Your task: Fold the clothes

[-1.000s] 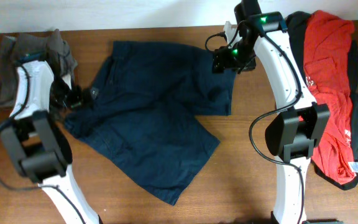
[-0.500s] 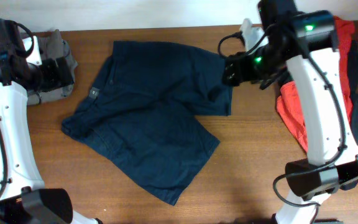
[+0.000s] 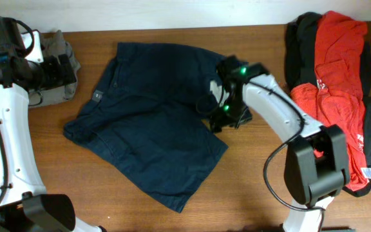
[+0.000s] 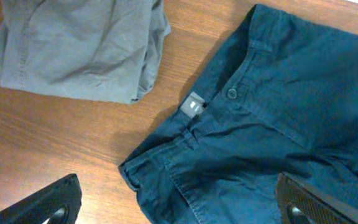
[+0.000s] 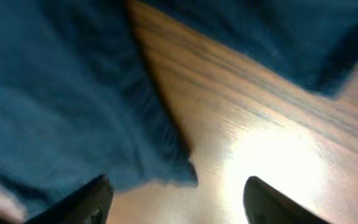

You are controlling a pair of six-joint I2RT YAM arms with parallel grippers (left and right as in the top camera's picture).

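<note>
The dark navy shorts (image 3: pixel 153 122) lie spread on the wooden table, waistband at the left, two legs to the right. My right gripper (image 3: pixel 225 116) is low over the right edge of the shorts, open and empty; its view shows a cloth corner (image 5: pixel 166 168) between the fingers (image 5: pixel 178 202). My left gripper (image 3: pixel 50 67) is raised at the far left, open and empty (image 4: pixel 179 208), to the left of the waistband (image 4: pixel 197 115) with its button. Grey shorts (image 3: pixel 60 61) lie bunched under it and also show in the left wrist view (image 4: pixel 73 43). A red T-shirt (image 3: pixel 333 84) lies on black garments (image 3: pixel 301 38) at the right.
The wooden table (image 3: pixel 250 193) has bare room along the front. The pale wall edge (image 3: pixel 172 16) runs along the back. The right arm's base (image 3: pixel 311 174) stands beside the red and black pile.
My right gripper dropped from the back right down and left onto the shorts' right edge. My left arm rose off the waistband to the far left about a second ago and now stays there.
</note>
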